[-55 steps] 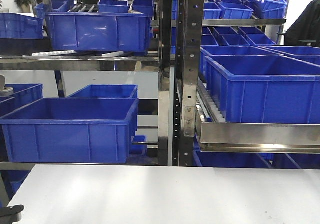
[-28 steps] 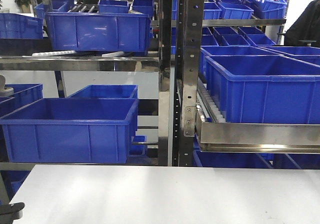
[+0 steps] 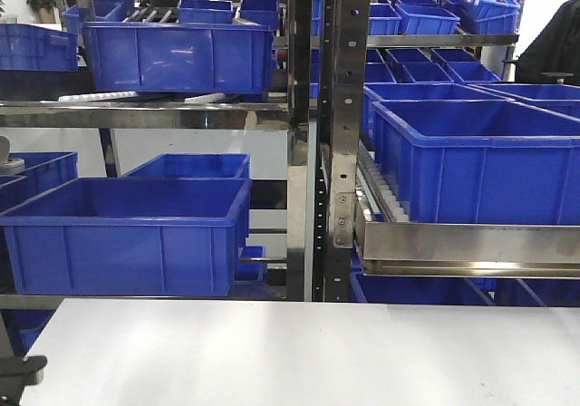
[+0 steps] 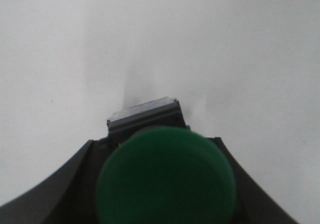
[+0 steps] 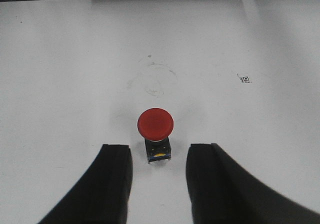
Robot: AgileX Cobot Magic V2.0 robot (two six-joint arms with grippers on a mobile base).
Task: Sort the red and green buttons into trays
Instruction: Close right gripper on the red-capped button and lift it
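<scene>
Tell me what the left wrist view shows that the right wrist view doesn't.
Only the left wrist view: a green button, blurred and close to the lens, gripped in the left tool. Only the right wrist view: a red button standing untouched on the white table, between the fingers of the open right tool, plus a small square marker. Both: that table's surface and dark tool fingers at the bottom edge.

Lighting: bright, diffuse. Front view sharp; glare streaks on steel rack (image 3: 340, 107) and blue crates (image 3: 127, 243). Left wrist view soft: green button (image 4: 166, 181) blurred, close against lens. Right wrist view crisp; faint shadow rings red button (image 5: 155, 123) on pale table (image 5: 65, 59).
</scene>
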